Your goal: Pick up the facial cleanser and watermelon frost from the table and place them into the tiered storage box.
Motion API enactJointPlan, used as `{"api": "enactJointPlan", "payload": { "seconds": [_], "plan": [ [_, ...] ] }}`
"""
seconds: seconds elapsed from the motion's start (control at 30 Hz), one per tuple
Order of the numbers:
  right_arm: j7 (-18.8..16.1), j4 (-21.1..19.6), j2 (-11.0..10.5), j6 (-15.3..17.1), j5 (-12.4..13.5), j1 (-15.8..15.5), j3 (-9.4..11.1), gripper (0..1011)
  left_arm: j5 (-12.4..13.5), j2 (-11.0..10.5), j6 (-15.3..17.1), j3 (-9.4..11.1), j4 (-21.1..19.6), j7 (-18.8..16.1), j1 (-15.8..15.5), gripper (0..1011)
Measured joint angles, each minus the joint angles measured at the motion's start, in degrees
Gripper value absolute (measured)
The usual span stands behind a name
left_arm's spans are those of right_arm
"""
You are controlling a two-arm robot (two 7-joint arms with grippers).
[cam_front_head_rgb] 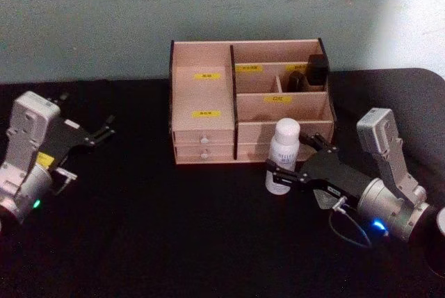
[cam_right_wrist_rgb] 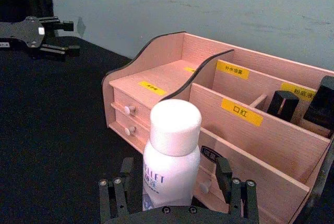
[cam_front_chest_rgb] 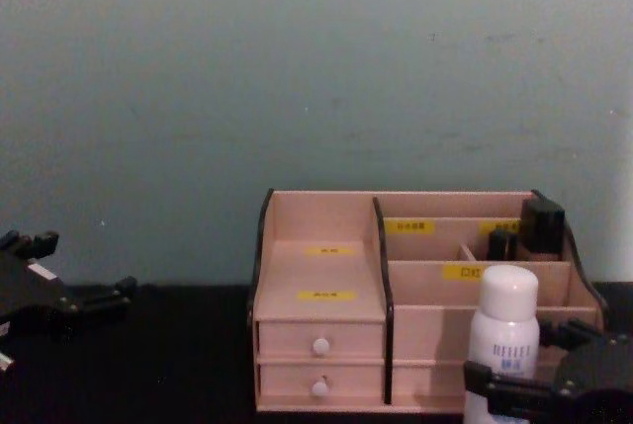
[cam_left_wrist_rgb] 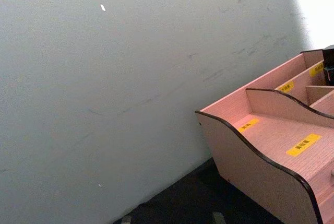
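Observation:
The facial cleanser (cam_front_head_rgb: 284, 153) stands upright on the black table just in front of the tiered storage box (cam_front_head_rgb: 201, 96), at its right half. It is a white bottle with a rounded cap (cam_right_wrist_rgb: 175, 126) and blue lettering (cam_front_chest_rgb: 502, 340). My right gripper (cam_front_head_rgb: 293, 163) is open around the bottle's lower body, one finger (cam_right_wrist_rgb: 114, 199) on each side with a gap to the bottle. My left gripper (cam_front_head_rgb: 104, 130) is open and holds nothing, hovering far to the left, well away from the box (cam_right_wrist_rgb: 156, 80). The watermelon frost is out of view.
Two small black bottles (cam_front_head_rgb: 317, 69) stand in the box's back right compartments. The left stepped shelves (cam_left_wrist_rgb: 271, 145) and the front right compartment (cam_front_head_rgb: 281, 107) hold nothing. A dark rounded shape (cam_front_head_rgb: 438, 241) is cut off by the right edge; I cannot tell what it is.

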State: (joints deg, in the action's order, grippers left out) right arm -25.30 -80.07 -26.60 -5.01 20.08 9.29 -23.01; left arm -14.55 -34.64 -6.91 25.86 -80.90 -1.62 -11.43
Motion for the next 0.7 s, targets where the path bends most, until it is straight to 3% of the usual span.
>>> {"api": "enactJointPlan", "payload": {
  "seconds": [0.27,0.47,0.7],
  "plan": [
    [0.1,-0.1,0.0,-0.1,0.0,0.0,-0.1,995,0.0,0.0,0.0,0.0,0.0,0.0,0.0,1001],
    [0.1,-0.1,-0.1,-0.1,0.0,-0.1,-0.1,868,0.0,0.0,0.0,0.0,0.0,0.0,0.0,1001],
    [0.1,-0.1,-0.1,-0.1,0.0,-0.1,-0.1,648,0.0,0.0,0.0,0.0,0.0,0.0,0.0,1001]
  ]
}}
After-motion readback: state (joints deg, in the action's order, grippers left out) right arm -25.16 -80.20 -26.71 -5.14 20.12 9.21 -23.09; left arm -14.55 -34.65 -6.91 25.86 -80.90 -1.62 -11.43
